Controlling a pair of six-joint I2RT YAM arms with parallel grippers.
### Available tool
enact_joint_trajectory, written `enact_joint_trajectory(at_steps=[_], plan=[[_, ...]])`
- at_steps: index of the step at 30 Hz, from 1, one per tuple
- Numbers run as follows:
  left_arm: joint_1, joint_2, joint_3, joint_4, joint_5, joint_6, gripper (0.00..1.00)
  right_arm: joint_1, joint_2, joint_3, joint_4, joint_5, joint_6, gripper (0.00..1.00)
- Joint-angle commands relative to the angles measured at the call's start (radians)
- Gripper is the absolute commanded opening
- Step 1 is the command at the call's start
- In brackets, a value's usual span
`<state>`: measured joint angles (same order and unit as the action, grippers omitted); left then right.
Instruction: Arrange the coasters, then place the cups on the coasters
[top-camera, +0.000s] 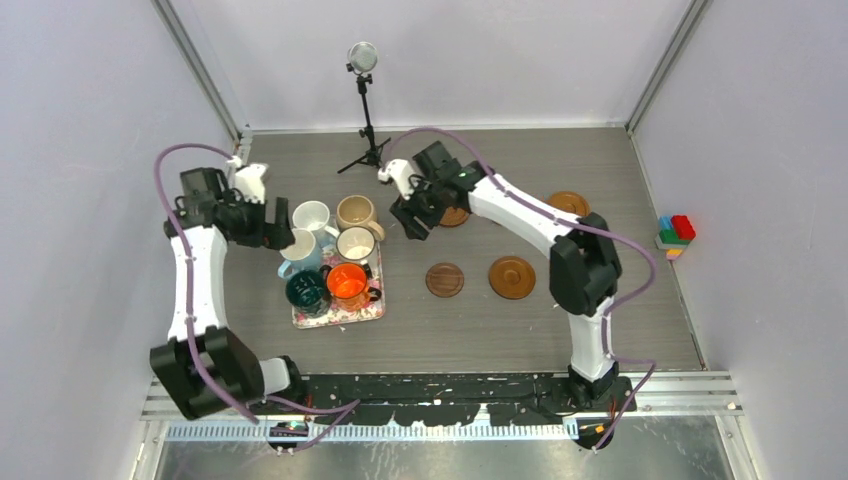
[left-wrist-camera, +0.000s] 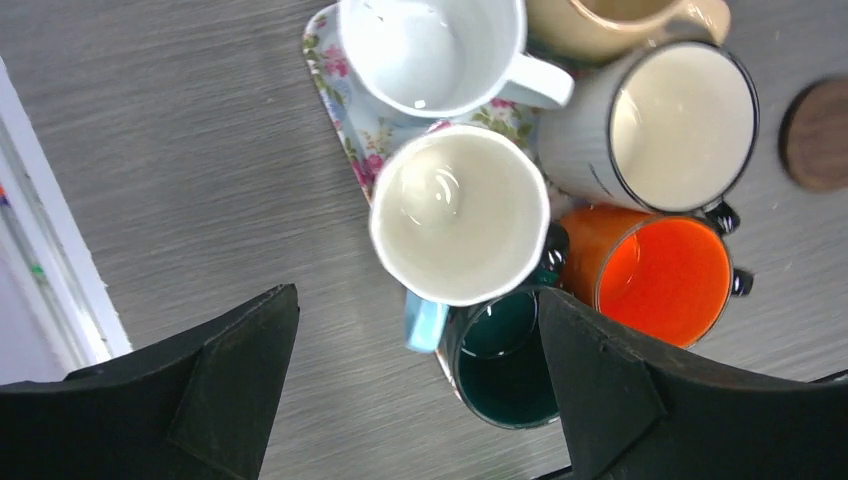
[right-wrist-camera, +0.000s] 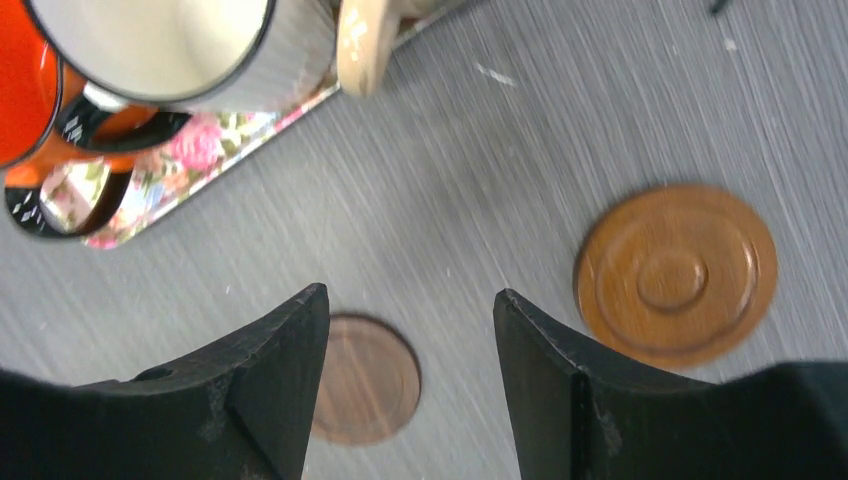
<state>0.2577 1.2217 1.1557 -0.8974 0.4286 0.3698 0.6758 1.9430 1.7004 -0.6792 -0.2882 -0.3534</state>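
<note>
Hardly begun: the coasters (top-camera: 512, 277) in view lie loosely spread on the table (top-camera: 620, 310) right of the tray (top-camera: 340, 318), all six cups (top-camera: 350, 285) crowd that tray, none on a coaster yet — the left claw (left-wrist-camera: 418, 330) above them and the right claw (right-wrist-camera: 410, 310) near the coasters both gape wide, empty.

No readable text, brand, no. or sign in any view; cups (left-wrist-camera: 458, 215) plain-glazed, no lettering; tray (left-wrist-camera: 358, 135) w/ floral print only.
</note>
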Motion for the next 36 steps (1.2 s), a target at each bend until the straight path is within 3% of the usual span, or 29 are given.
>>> enact_joint_trajectory(at_steps=[1,5,8,13,17,26,36], plan=[[0.13,0.125,0.091,0.026,0.16,-0.087,0.92,0.065,0.088,0.113,0.085,0.063,-0.028,0.65],[0.184,0.197,0.098,0.097,0.16,-0.106,0.85,0.079,0.141,0.147,0.104,0.076,-0.033,0.61],[0.192,0.232,0.086,0.172,0.052,-0.052,0.75,0.08,0.149,0.129,0.125,0.07,-0.052,0.6],[0.212,0.334,0.09,0.162,-0.041,0.072,0.53,0.083,0.15,0.093,0.177,0.002,-0.078,0.58],[0.212,0.428,0.085,0.159,-0.069,0.099,0.43,0.099,0.189,0.128,0.164,-0.006,-0.088,0.58],[0.194,0.559,0.098,0.18,-0.016,0.115,0.27,0.125,0.233,0.145,0.156,0.031,-0.12,0.58],[0.092,0.601,0.037,0.189,-0.01,0.117,0.21,0.125,0.25,0.148,0.18,0.05,-0.118,0.55]])
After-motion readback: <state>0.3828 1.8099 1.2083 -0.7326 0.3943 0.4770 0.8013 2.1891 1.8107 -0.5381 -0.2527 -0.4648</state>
